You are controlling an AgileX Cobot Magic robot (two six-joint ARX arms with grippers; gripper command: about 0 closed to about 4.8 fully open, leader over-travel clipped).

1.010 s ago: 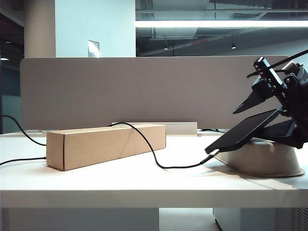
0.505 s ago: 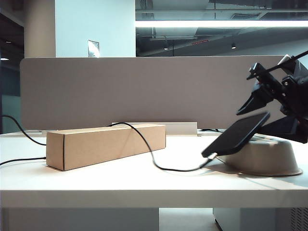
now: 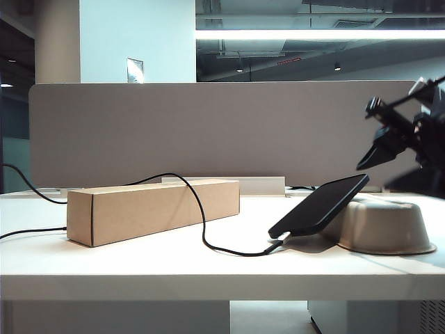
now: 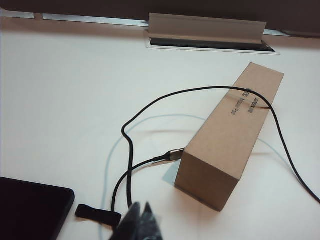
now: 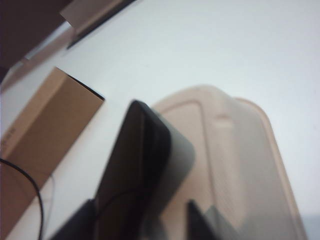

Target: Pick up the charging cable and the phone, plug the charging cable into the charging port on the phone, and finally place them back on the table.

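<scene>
Phone (image 3: 320, 206), cable (image 3: 201, 209) plugged in, leans on the upturned bowl (image 3: 389, 226) just below my open, empty right gripper (image 3: 400, 139), box (image 3: 153, 209) beyond; my left gripper (image 4: 140, 225) stays shut, empty.

A bright ceiling light strip (image 3: 320, 34) at twelve o'clock lights the exterior view evenly; the table (image 3: 139, 261) shows soft shadows. The left wrist view is sharp and bright. The right wrist view is blurred throughout, the phone (image 5: 135, 165) out of focus.
</scene>
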